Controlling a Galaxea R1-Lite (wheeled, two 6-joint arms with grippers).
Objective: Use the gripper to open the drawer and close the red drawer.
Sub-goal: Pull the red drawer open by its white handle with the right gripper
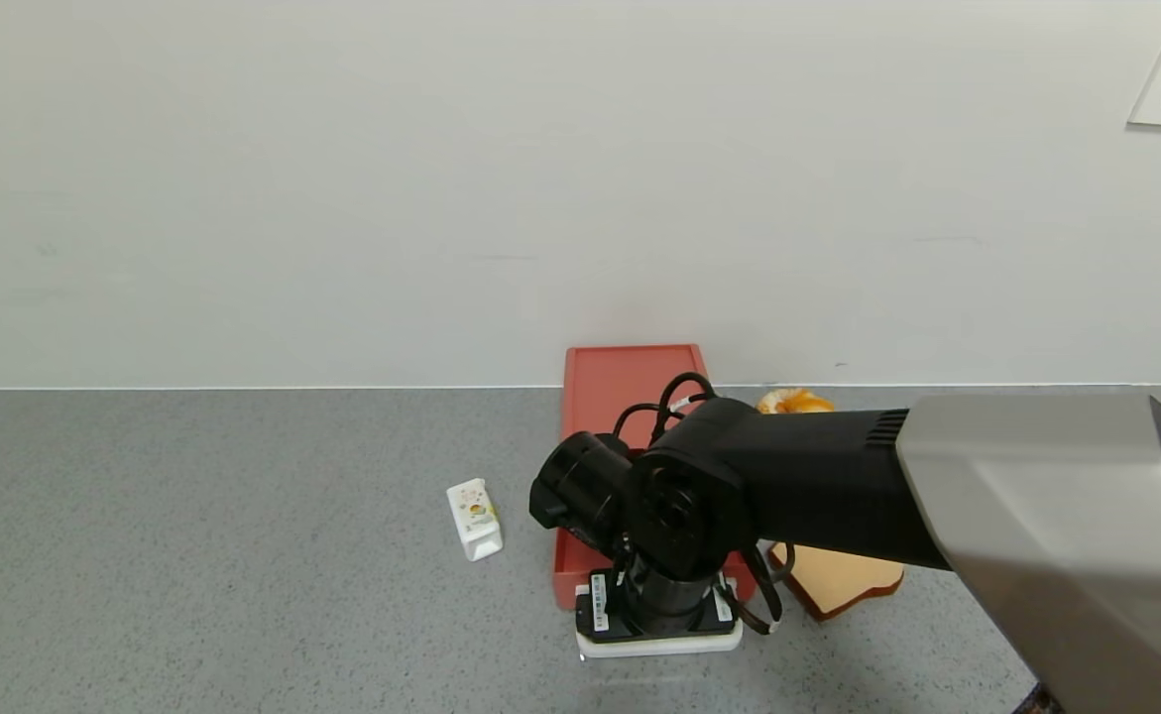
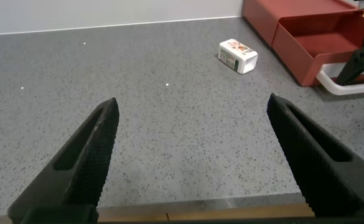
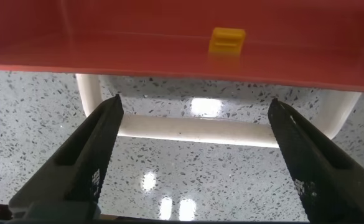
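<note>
The terracotta-red drawer [image 1: 630, 382] stands on the grey counter against the wall, and its tray is pulled out toward me [image 2: 322, 53]. Its white loop handle [image 1: 610, 650] lies at the front. My right gripper [image 1: 661, 620] points down over the handle. In the right wrist view the right gripper [image 3: 195, 106] is open, with the handle bar [image 3: 197, 127] lying between its fingers and the red drawer front [image 3: 138, 37] just beyond. My left gripper [image 2: 193, 102] is open and empty over bare counter, away from the drawer and out of the head view.
A small white carton [image 1: 474, 519] lies left of the drawer and also shows in the left wrist view [image 2: 238, 55]. A toast slice [image 1: 843, 580] lies right of the drawer under my right arm. An orange object [image 1: 793, 402] sits by the wall. A small yellow piece [image 3: 227, 40] shows at the drawer front.
</note>
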